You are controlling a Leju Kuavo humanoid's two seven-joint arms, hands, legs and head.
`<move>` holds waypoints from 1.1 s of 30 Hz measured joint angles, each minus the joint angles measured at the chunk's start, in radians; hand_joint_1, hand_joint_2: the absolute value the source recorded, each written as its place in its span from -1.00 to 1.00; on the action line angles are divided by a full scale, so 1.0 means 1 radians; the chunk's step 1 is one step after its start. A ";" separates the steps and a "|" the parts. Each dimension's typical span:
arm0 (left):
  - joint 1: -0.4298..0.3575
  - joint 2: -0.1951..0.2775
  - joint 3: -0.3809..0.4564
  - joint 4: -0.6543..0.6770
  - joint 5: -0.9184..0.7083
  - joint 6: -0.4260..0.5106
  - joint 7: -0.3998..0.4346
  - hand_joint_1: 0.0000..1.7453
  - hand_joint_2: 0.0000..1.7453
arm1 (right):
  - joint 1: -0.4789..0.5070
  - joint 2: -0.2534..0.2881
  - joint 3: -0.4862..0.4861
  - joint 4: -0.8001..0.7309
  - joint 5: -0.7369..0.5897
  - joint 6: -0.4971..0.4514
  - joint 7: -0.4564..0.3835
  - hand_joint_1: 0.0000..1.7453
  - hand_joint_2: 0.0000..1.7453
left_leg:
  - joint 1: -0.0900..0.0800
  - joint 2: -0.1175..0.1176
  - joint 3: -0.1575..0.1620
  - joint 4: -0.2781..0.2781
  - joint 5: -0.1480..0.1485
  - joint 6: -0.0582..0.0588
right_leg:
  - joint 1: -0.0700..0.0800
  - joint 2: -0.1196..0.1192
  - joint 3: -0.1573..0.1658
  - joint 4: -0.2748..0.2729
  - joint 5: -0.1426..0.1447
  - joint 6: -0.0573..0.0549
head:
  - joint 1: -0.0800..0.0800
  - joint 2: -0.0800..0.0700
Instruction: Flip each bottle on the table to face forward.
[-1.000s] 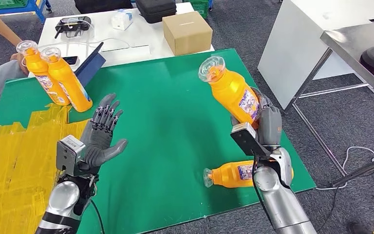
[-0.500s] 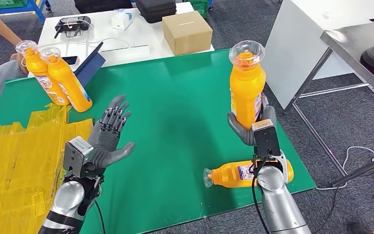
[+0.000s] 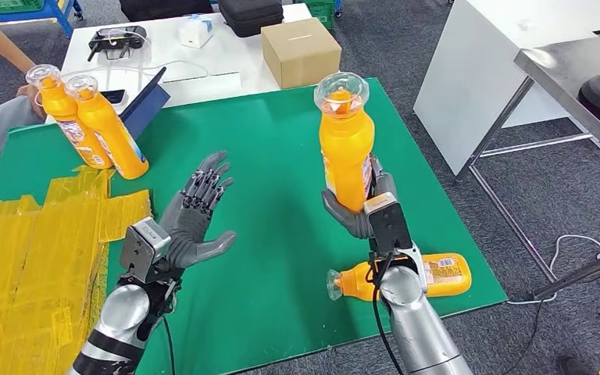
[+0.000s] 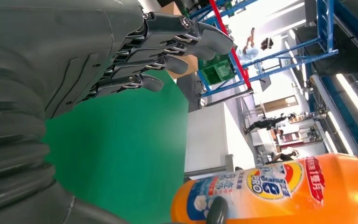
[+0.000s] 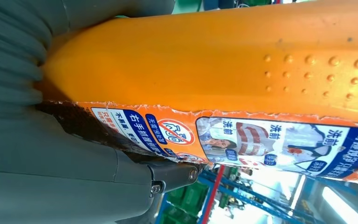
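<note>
Bottle [image 3: 346, 148] stands upright in the right hand [image 3: 357, 209], gripped low on its body, cap up, just right of centre in the head frame. A second ago it was tilted, farther right; half a second ago it was upright near the bench's [image 3: 273, 148] right edge. It has since been carried inward toward the left hand [image 3: 194, 226], which has also moved up and in and waits palm-up, fingers [image 3: 207, 183] spread, holding nothing. That looks like a handover taking shape so the label can be turned. In the right wrist view the label runs beside the fingers. A second bottle [image 3: 402, 277] lies on its side at lower right, partly behind the right arm, not yet dealt with. Two more bottles [image 3: 94, 125] stand at upper left near a person's arm.
</note>
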State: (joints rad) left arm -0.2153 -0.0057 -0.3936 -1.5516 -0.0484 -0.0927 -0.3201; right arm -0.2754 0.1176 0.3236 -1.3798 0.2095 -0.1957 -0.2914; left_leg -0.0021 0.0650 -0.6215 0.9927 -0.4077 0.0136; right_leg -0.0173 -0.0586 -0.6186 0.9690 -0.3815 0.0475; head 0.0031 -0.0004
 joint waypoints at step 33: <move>-0.081 -0.014 -0.013 0.056 0.060 -0.006 -0.013 -1.00 1.00 | -0.138 0.103 0.293 0.316 0.104 0.126 0.010 1.00 1.00 | 0.000 0.000 -0.001 0.000 0.000 0.000 | 0.000 0.000 -0.001 0.000 0.000 0.000 | 0.000 0.000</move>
State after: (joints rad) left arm -0.2958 -0.0196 -0.4070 -1.4961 0.0113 -0.0984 -0.3329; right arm -0.4136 0.2210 0.6164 -1.0636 0.3135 -0.0692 -0.2819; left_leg -0.0019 0.0654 -0.6223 0.9927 -0.4076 0.0134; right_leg -0.0171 -0.0585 -0.6196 0.9692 -0.3815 0.0475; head 0.0031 -0.0004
